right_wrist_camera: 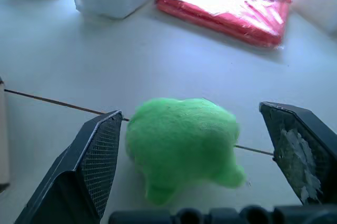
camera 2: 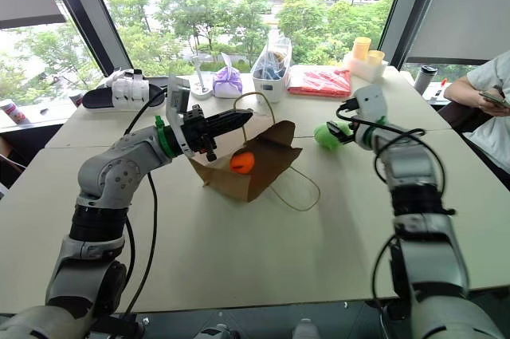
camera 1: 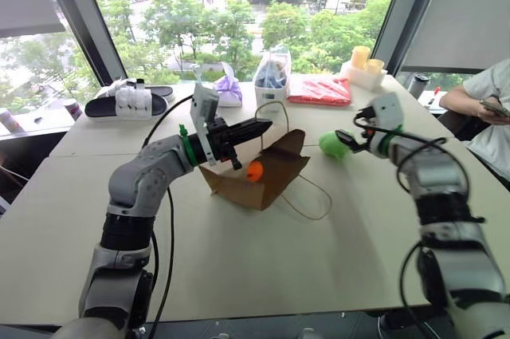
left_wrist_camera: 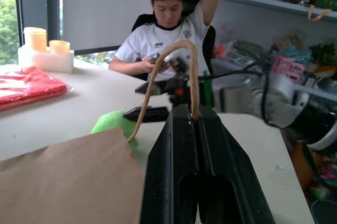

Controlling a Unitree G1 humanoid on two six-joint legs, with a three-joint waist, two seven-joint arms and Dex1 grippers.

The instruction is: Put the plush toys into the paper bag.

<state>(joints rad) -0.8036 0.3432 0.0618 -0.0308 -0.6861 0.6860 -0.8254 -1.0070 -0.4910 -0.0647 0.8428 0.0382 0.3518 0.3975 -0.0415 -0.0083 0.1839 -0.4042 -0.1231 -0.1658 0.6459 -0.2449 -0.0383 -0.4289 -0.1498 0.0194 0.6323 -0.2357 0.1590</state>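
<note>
The lime-green plush toy (right_wrist_camera: 181,139) lies on the tabletop (camera 1: 239,267) right of centre in the left eye view, just right of the brown paper bag (camera 1: 267,173). The right gripper (right_wrist_camera: 197,153) is spread wide around it, one mesh-faced finger (right_wrist_camera: 97,155) close on one side and the other standing off. The toy looks light, soft and squashy, so it should give under the pads; a squeeze across its rounded body seems the safest hold, not the small nubs low on it, which would likely slip free.

The left gripper (left_wrist_camera: 192,129), jaws closed, pinches a tan loop handle (left_wrist_camera: 176,55) of the bag and holds that side up near the middle of the frame. The bag, thin and floppy, tips toward the table with its mouth facing the green toy. The orange-red plush toy (camera 1: 254,171) shows at the bag's near face; whether it sits inside or against the paper cannot be told
</note>
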